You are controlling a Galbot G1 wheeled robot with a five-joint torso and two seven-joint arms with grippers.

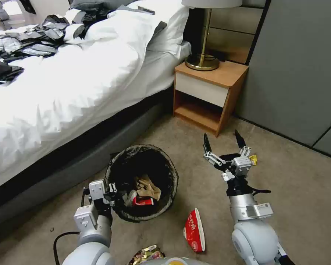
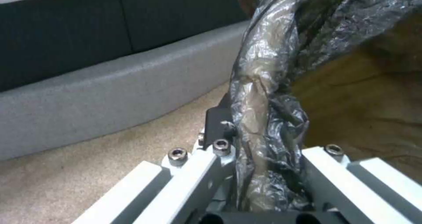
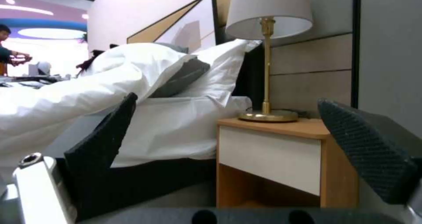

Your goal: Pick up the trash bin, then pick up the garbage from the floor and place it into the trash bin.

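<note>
Head view: left pincer (image 1: 112,190) clamped on the bagged rim of the trash bin (image 1: 143,182), held by the bed (image 1: 62,92), wrappers already inside; right pincer (image 1: 224,145) spread wide and empty, aimed toward the nightstand (image 1: 209,92); red-and-white wrapper (image 1: 194,230) on the floor (image 1: 290,191) behind and inboard of it, long axis roughly fore-aft, nearer the right arm; small yellow scrap (image 1: 253,159) just beside its wrist.

Left wrist view: crinkled black bag (image 2: 263,102) pinched between the jaws.

Right wrist view: fingers (image 3: 369,151) wide apart, nothing between, facing the lamp (image 3: 266,52).

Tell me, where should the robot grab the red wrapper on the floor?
Probably from above, by the raised fold along the red wrapper. It lies crumpled on the carpet beside the trash bin, so its upper edge gives the open right gripper something to pinch.
</note>
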